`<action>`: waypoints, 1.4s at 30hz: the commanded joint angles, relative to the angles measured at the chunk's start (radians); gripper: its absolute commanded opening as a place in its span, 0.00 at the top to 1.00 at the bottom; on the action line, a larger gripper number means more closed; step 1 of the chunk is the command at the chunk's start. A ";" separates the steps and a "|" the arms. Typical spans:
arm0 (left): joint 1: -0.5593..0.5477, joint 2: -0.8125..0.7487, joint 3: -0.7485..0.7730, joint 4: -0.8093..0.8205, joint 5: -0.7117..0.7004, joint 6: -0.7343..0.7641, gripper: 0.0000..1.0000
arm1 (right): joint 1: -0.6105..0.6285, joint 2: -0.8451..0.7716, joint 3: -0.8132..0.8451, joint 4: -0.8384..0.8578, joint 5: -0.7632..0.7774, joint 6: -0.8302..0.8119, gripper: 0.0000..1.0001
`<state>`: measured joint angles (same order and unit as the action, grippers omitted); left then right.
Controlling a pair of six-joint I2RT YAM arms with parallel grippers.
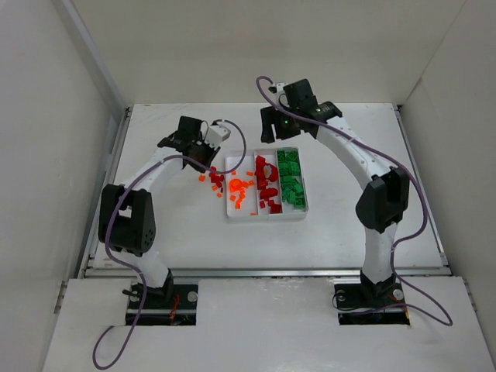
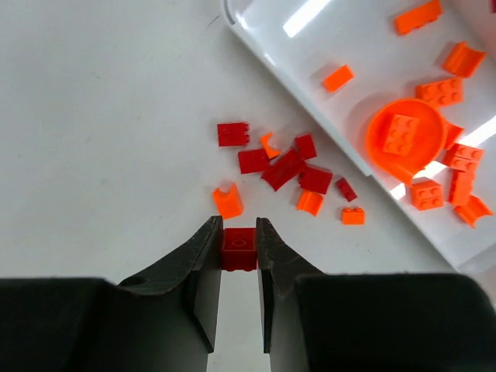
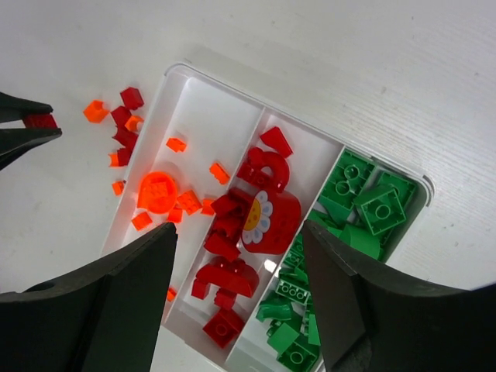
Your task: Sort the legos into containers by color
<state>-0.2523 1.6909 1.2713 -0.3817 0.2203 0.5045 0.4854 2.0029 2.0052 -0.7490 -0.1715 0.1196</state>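
One dark red lego point(image 2: 239, 249): pinched in my left end effector point(image 2: 239, 232).
Tray point(image 1: 265, 218): long axis left-to-right, top view.
Right end effector point(image 3: 239, 232): spread.

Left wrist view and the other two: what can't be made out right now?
Left wrist: tray cut off by the frame edges; only its orange compartment shows. The fingers hide the sides of the red brick.
Right wrist: fingers of the right gripper cover the tray's lower end.
Top: loose legos beside the tray too small to count; the left gripper overlaps them.
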 commanded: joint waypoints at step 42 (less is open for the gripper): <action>-0.466 0.003 0.197 0.007 -0.076 -0.107 0.15 | -0.148 -0.371 -0.431 0.149 -0.031 0.000 0.28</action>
<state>-0.7441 1.7992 1.4334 -0.3683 0.2001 0.4362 0.3351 1.6737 1.5734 -0.6582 -0.1810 0.1207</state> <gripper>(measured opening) 0.862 0.715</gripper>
